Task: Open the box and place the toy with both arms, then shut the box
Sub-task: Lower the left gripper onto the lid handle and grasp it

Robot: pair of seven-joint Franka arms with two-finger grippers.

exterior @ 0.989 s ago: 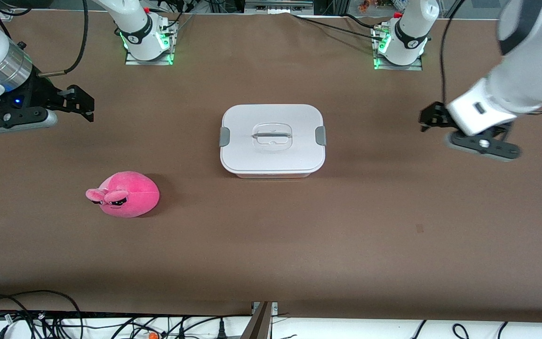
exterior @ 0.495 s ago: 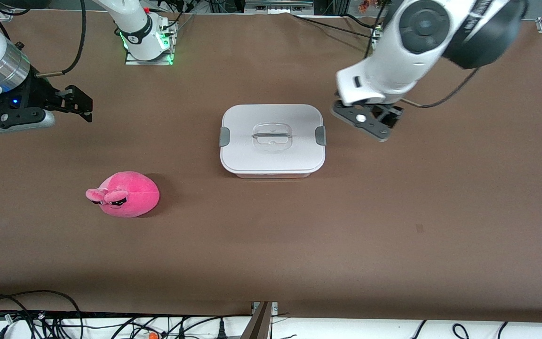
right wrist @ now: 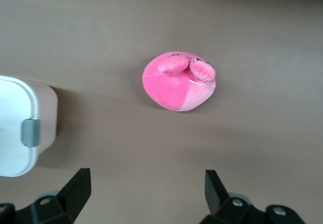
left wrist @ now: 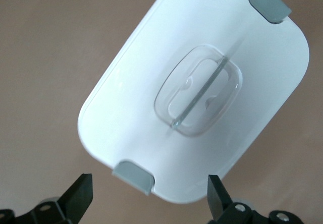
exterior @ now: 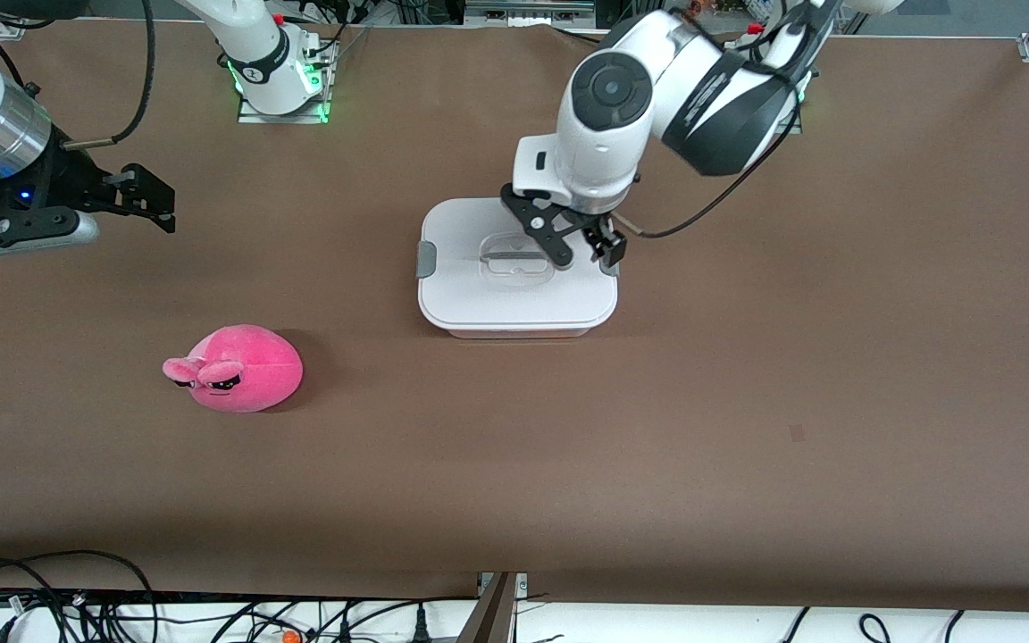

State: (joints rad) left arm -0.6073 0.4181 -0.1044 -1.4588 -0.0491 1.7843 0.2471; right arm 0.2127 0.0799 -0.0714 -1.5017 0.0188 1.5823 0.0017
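Box [exterior: 516, 308]: closed, mid-table, white lid [exterior: 479, 295] on, grey clips at both short ends.
Lid handle [exterior: 515, 256]: clear bar in a recess, running along the lid's long axis.
Left gripper [exterior: 584, 250]: over the lid between handle and nearest grey clip [exterior: 608, 259]; fingers spread, holding nothing; nearer arm.
Right gripper [exterior: 162, 198]: waits over bare table; fingers spread, empty.
Toy [exterior: 236, 368]: pink plush, nearer the front camera than the box, toward the right arm's end.
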